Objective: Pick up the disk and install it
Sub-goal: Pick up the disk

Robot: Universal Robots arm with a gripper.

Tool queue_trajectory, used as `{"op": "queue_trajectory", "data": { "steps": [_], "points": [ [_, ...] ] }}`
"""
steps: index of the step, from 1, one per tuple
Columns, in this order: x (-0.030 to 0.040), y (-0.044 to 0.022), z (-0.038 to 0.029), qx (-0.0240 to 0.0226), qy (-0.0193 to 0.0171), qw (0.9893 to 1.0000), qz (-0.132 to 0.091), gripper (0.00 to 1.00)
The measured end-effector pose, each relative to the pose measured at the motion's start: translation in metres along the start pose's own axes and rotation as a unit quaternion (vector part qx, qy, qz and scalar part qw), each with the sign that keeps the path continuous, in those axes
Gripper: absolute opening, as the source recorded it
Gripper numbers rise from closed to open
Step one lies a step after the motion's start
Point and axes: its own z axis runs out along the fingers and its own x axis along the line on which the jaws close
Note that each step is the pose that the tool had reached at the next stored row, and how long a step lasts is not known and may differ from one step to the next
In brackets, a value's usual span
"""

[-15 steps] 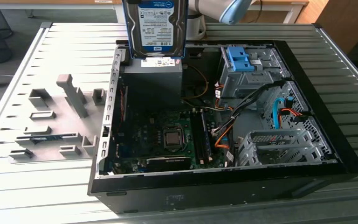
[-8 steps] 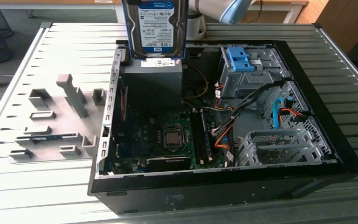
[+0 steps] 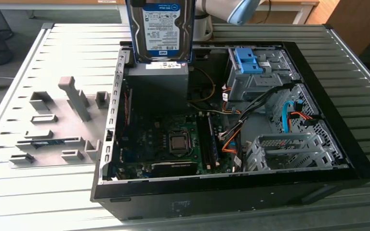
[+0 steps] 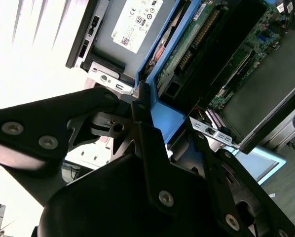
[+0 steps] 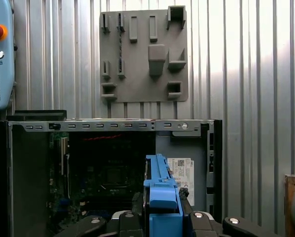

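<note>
Slatted metal tbl w/ open PC case; tool grips disk.

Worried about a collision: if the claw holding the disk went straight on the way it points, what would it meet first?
Probably the grey power-supply box: the claw holds the disk upright above it in the exterior view, though depth is unclear.
</note>
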Motion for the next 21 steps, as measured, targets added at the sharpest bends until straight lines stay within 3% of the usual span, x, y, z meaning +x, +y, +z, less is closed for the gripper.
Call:
{"op": "queue_trajectory", "data": {
  "steps": [15, 21],
  "points": [
    [0.0004, -0.0003, 0.0, 0.0, 0.0, 1.0, 0.0, 0.36],
    [0.0001, -0.0088, 0.0001, -0.0001, 0.0001, 1.0, 0.0, 0.36]
  ]
}}
